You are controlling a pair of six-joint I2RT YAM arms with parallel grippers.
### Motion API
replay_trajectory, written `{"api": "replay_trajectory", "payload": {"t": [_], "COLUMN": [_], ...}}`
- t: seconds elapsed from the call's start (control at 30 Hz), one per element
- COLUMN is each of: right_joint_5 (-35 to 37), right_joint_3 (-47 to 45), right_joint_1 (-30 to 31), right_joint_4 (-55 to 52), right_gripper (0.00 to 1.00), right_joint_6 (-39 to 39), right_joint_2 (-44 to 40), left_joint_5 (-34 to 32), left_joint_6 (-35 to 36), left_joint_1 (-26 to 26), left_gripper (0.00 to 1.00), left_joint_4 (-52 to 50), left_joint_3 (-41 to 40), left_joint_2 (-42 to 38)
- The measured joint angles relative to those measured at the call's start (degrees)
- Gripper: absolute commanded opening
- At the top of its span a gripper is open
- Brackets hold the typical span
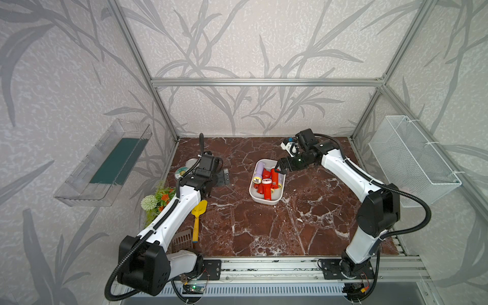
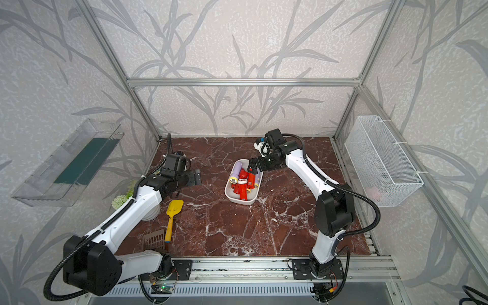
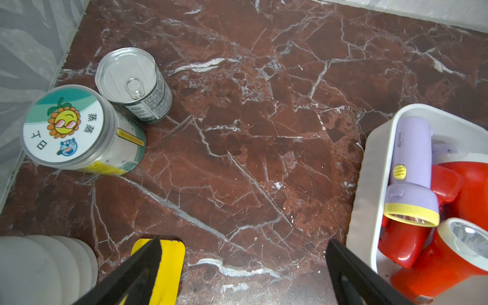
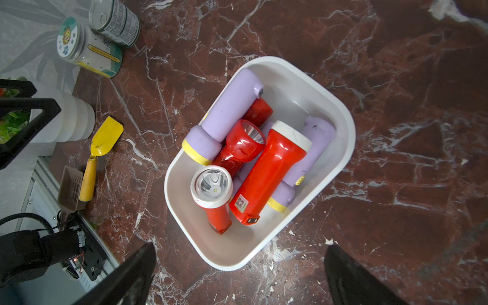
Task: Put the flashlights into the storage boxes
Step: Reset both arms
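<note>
The storage box is a shallow white tub (image 1: 265,202) (image 2: 239,201) in the middle of the marble table. Several flashlights lie piled inside it. Lavender ones (image 1: 260,169) (image 4: 232,105) have yellow heads, and some red ones (image 1: 268,188) (image 4: 269,169) have white heads. My right gripper (image 1: 280,167) (image 4: 241,247) hovers open over the tub's far end with nothing between its fingers. My left gripper (image 1: 208,188) (image 3: 244,241) is open and empty over bare marble to the left. In its wrist view the tub (image 3: 367,169) is at the edge.
A tin can (image 3: 134,81) and a lidded jar (image 3: 71,126) stand at the back left. A yellow-handled spatula (image 1: 198,221), a brown slotted scoop (image 1: 182,240) and a potted fake plant (image 1: 158,200) sit along the left side. A clear wall bin (image 1: 105,163) hangs left, a wire basket (image 1: 412,158) right.
</note>
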Motion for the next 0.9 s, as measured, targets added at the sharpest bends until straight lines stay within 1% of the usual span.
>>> {"api": "replay_trajectory", "payload": {"t": [0.2, 0.3, 0.37, 0.5, 0.63, 0.77, 0.9], "right_joint_5": [3.8, 5.8, 7.3, 10.3, 13.4, 15.2, 17.2], "right_joint_3": [-0.7, -4.2, -8.3, -20.6, -30.6, -37.6, -44.1], "right_joint_1": [-1.8, -3.2, -4.3, -5.7, -5.9, -7.6, -10.2], "right_joint_4": [1.5, 5.0, 8.1, 16.8, 24.6, 30.9, 36.6], "right_gripper": [0.99, 0.99, 0.99, 0.99, 0.99, 0.99, 0.99], "right_joint_6": [0.0, -0.2, -1.0, -4.2, -6.8, -8.3, -9.7], "right_joint_2": [-0.1, -1.2, -3.0, -10.1, -17.5, -22.9, -26.6], "left_joint_5": [0.0, 0.0, 0.0, -0.3, -1.4, -2.4, -4.2], "left_joint_6": [0.1, 0.9, 1.5, 3.4, 6.3, 8.9, 10.5], "left_joint_1": [4.0, 5.6, 6.6, 7.9, 8.6, 9.8, 11.2], "left_gripper": [0.99, 0.99, 0.99, 0.99, 0.99, 0.99, 0.99], "left_joint_4": [4.9, 7.4, 9.1, 14.5, 22.8, 29.4, 34.7], "left_joint_3": [-3.1, -4.2, -4.9, -7.5, -13.2, -18.9, -21.1], "left_joint_2": [0.1, 0.8, 1.5, 1.6, 0.1, -2.5, -2.9]}}
